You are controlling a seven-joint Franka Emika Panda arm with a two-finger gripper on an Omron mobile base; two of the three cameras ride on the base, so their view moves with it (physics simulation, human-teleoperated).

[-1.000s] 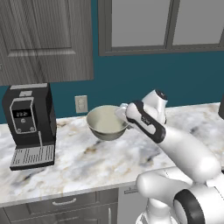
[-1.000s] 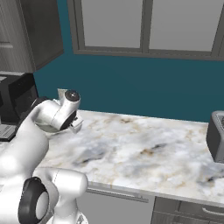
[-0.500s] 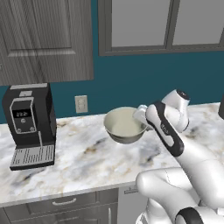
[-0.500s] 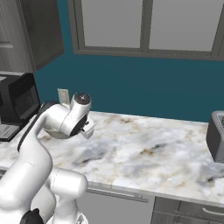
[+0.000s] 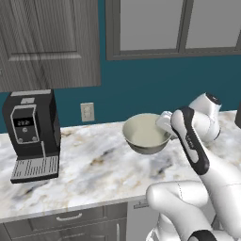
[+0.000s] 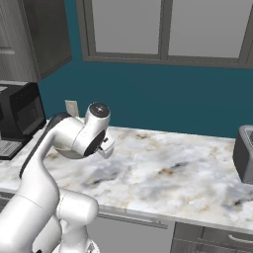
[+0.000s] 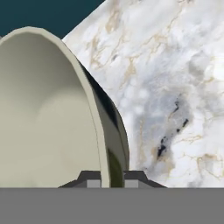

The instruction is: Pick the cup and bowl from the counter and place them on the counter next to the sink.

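The gripper (image 7: 106, 181) was pinching the rim of the bowl (image 5: 146, 134) and held it in the air above the counter (image 5: 94, 169), so by my reckoning its carry to the sink side was unfinished and the cup's was unbegun.

Counter (image 6: 163, 173) open rightward — coffee machine (image 5: 32, 134) blocks left.

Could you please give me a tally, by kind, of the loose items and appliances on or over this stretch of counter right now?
Bowl, held by its rim in the gripper above the counter: 1
Coffee machine: 1
Dark appliance at the right edge, kind unclear: 1
Total: 3
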